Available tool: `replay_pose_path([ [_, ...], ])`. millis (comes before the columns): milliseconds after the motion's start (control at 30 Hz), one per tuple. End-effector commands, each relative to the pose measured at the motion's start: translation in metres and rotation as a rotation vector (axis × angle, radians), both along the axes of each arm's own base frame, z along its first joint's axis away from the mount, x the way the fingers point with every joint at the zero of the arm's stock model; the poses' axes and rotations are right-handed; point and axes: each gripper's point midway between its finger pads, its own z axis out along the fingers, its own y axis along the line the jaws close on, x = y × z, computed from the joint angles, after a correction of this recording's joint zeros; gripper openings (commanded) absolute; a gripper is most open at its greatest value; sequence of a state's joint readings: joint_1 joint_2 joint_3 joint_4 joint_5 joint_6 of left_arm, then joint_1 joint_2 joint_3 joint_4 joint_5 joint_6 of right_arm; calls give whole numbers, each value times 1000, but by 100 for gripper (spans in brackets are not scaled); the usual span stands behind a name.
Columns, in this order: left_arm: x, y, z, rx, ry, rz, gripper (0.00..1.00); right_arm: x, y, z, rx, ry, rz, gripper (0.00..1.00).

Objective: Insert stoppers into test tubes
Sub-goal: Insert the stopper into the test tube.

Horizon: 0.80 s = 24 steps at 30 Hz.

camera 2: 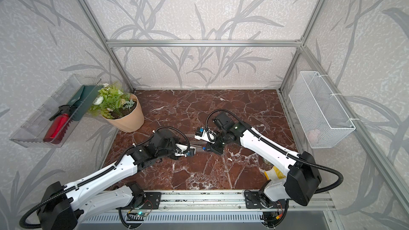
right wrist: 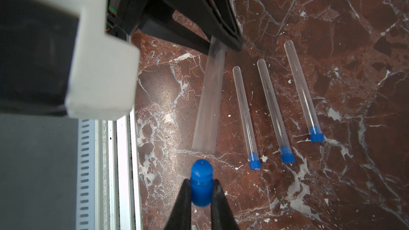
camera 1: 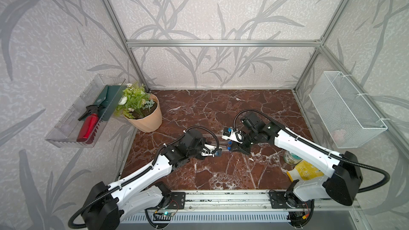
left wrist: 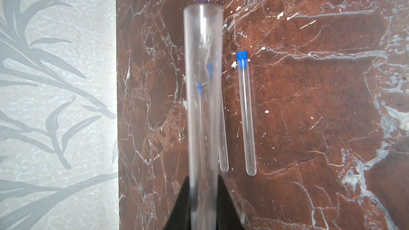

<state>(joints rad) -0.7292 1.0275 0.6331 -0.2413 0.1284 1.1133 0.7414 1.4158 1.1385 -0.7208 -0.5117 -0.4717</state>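
Clamped in narrow left pincer [right wrist: 221, 45]: uncapped test tube [right wrist: 209, 102], lifted above desk [right wrist: 343, 184], open mouth pointing at right pincer [right wrist: 201, 182]. Pinched tight between right pincer tips: blue stopper [right wrist: 201, 171], rounded end just before tube mouth, not yet inside. Lying flat on desk just beside held tube, in row, apart from each other: three capped test tubes [right wrist: 244, 111], each with blue plug already in mouth.
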Motion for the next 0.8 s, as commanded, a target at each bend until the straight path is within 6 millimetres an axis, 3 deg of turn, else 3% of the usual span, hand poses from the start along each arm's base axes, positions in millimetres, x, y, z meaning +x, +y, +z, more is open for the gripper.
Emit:
replay_pose_path([
  [0,-1,-2,-3,28,-29,-35,0,2,9,9,28,0,6,10],
  [500,-3,-12,6,19,-62,-60,0,6,14,3,-16,9,-3,9],
  [767,-8,-14,6,139,-139,-138,0,19,23,12,-76,83,-73,6],
])
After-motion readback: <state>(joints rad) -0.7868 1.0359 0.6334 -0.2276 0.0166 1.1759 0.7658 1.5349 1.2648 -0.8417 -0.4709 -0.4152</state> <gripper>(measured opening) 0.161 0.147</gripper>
